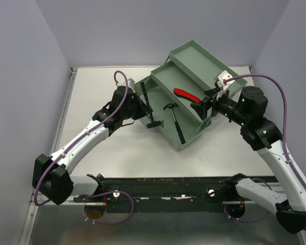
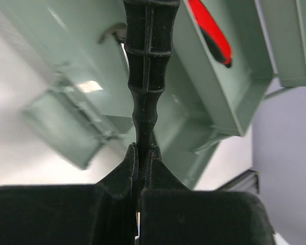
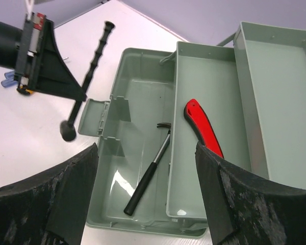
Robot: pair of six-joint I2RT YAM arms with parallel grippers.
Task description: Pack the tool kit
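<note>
Hammer [image 1: 176, 122] in toolbox [image 1: 191, 143] bottom, knife [image 1: 187, 95] in tray [image 1: 166, 79] behind it

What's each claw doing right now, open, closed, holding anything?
Left claw: closed on the black tool, gripping its ribbed handle.
Right claw: open, holding nothing.

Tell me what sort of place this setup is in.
Most likely a robotics lab test cell, not a workshop: plain lavender walls box in a white table, the left arm and right arm are bolted to a black rail, and a green toolbox sits on it.
</note>
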